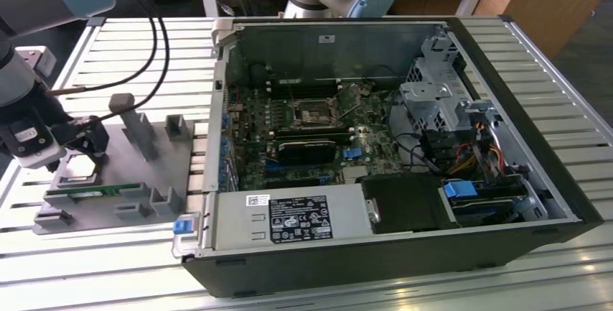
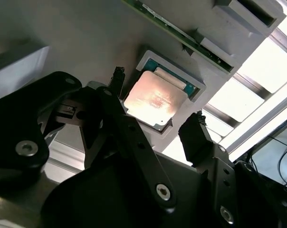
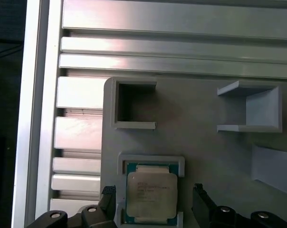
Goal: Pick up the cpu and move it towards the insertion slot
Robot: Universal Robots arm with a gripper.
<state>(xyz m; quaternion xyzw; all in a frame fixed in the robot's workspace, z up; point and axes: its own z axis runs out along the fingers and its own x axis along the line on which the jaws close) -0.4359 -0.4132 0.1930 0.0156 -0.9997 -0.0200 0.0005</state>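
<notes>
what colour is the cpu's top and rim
The cpu has a silvery top and teal-green rim, best seen in the first wrist view.

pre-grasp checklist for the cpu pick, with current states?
1. Gripper open: ok, jaws apart.
2. Fingers straddle the cpu: ok, one on each side in both wrist views.
3. Cpu seated flat in the grey fixture recess: ok.
4. Finger depth against the cpu's edges: cannot tell.
5. Memory stick out of the fingers' way: ok, it sits in its own holder beside the recess.
6. Insertion slot open and empty: looks so in the exterior view.
</notes>
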